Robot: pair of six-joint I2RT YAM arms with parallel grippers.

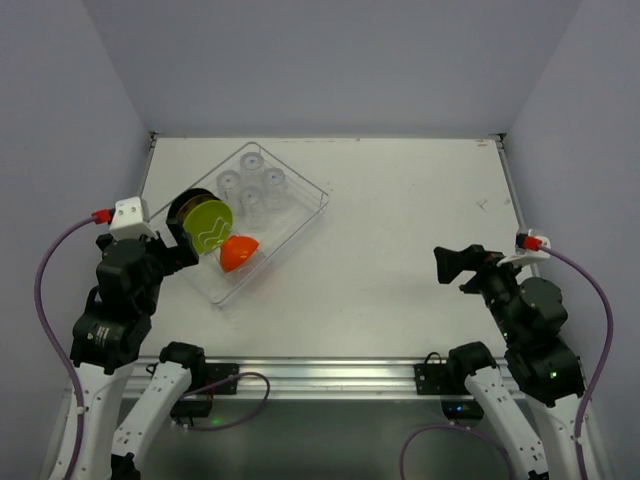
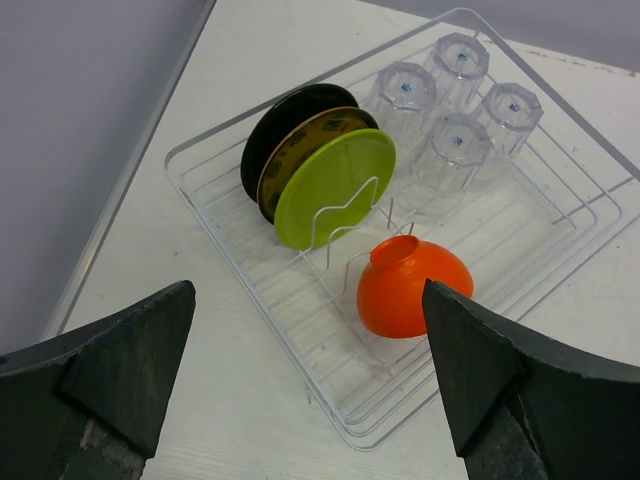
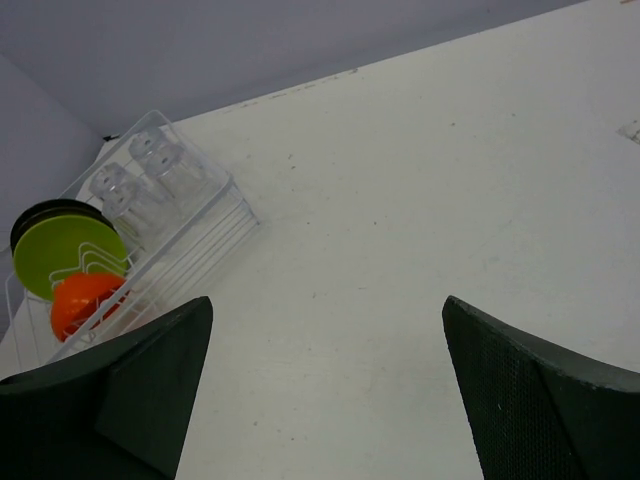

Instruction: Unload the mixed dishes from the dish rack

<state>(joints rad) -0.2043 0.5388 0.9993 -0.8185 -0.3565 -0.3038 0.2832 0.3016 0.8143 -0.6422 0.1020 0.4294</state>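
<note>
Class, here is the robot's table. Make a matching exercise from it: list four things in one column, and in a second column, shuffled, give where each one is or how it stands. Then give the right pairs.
Column one:
1. orange bowl
2. round plate
3. clear tumblers
4. right gripper

Column two:
A. open above the bare table, apart from the dish rack
B. four grouped at one end of the dish rack
C. standing on edge, yellow-green face showing
D. tilted, foot ring uppermost

Pairs: 1-D, 2-C, 3-B, 4-A
</note>
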